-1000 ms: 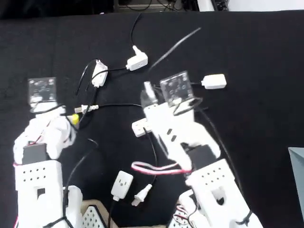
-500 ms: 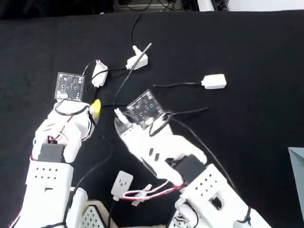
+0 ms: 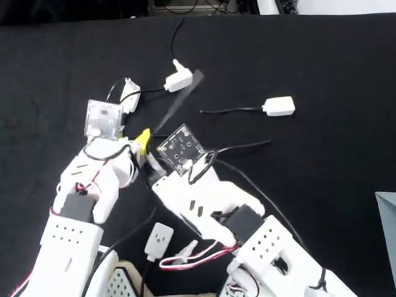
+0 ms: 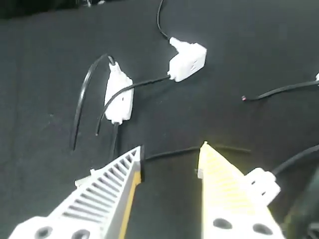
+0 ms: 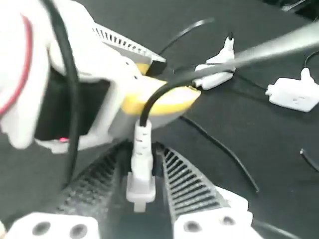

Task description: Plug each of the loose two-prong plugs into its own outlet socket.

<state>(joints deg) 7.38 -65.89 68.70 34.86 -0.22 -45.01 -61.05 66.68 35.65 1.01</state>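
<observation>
Black cloth table [image 3: 346,185], with open room at its far left and far right. Left gripper [image 4: 172,148]: fingers spread, empty. Right gripper [image 5: 140,147], just beside it, pinches one white plug [image 5: 140,174]. Three white cord ends [image 3: 129,96] [image 3: 178,79] [image 3: 278,106] lie behind. One socket [image 3: 159,240] and one loose plug [image 3: 185,250] sit at the near edge.

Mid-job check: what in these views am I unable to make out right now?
1. High view: the right gripper and its hold on the plug, under the wrist camera board.
2. Right wrist view: that plug's prongs, sunk between the jaws; its cord, blurred to a grey streak.
3. High view: a loose plug, partly crossed by red-and-white wires.
</observation>
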